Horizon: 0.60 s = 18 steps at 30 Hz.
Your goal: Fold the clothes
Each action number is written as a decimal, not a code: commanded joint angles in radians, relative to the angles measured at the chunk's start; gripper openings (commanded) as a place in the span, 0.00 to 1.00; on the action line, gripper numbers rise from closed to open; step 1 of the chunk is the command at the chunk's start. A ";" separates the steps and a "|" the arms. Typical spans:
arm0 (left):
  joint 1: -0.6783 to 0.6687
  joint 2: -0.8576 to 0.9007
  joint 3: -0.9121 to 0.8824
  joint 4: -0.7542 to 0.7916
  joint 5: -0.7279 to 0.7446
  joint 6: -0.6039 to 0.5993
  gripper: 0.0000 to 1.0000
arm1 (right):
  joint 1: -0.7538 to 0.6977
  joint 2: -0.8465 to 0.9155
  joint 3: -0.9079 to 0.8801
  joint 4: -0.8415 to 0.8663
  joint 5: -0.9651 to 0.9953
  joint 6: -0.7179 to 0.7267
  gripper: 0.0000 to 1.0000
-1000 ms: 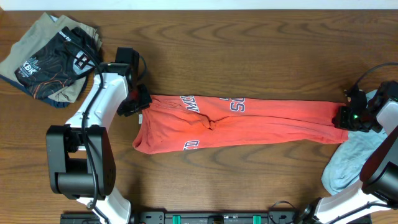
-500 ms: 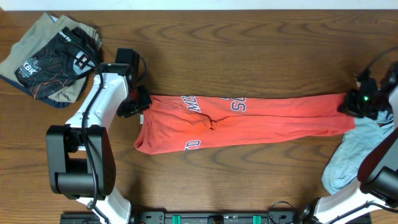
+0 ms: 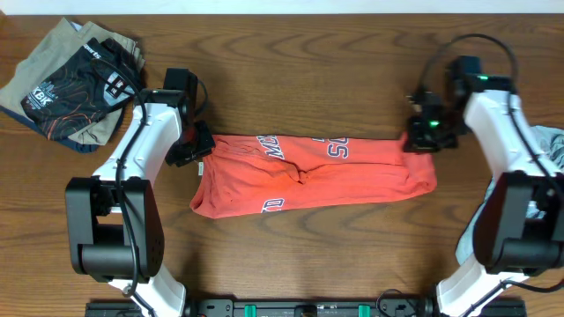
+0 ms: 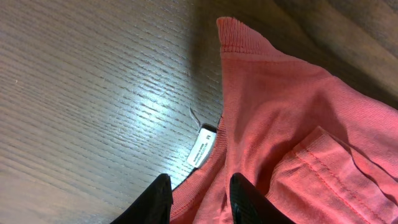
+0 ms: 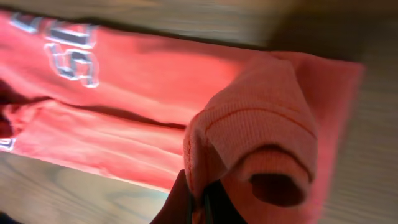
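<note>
Lettering (image 3: 333, 148) in grey-white outline runs along the 12 o'clock edge of the coral-red T-shirt (image 3: 352, 180), but folds cut it so no whole word reads; the right wrist view shows the same letters, blurred. "KBK" reads on a dark garment in the pile (image 3: 62, 97) at 10 o'clock on the table (image 3: 308, 70). A white label (image 4: 202, 148) sits by the ribbed collar, its print too small to read.

The T-shirt lies mid-table as a long band from 9 to 3 o'clock; its 12 o'clock edge is straight and its 3 o'clock end is doubled over and rounded. The left gripper (image 3: 199, 148) stands at the 9 o'clock end, jaws part open and empty above the fabric; the right gripper (image 3: 421, 141) stands at the 2 o'clock corner, pinched tight on the ribbed hem. The pale blue-grey garment (image 3: 548, 143) lies at the 3 o'clock table edge, apart from the T-shirt. Bare wood lies at 12 and 6 o'clock of the band.
</note>
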 commanded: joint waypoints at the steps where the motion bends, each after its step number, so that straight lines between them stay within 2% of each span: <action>1: 0.002 -0.018 0.010 -0.003 -0.001 -0.002 0.33 | 0.100 0.004 0.006 0.012 -0.014 0.059 0.01; 6: 0.002 -0.018 0.010 -0.003 -0.001 -0.002 0.33 | 0.216 0.005 0.005 0.055 -0.003 0.062 0.03; 11: 0.002 -0.018 0.010 -0.003 -0.001 -0.002 0.33 | 0.304 0.005 0.005 0.102 -0.003 0.067 0.09; 13: 0.002 -0.018 0.010 -0.003 -0.001 -0.002 0.33 | 0.333 0.005 0.005 0.115 -0.003 0.066 0.20; 16: 0.002 -0.018 0.010 -0.003 -0.001 -0.002 0.33 | 0.366 0.005 0.006 0.116 -0.003 0.066 0.63; 18: 0.002 -0.018 0.010 -0.003 -0.001 -0.002 0.33 | 0.380 0.005 0.006 0.116 -0.003 0.065 0.70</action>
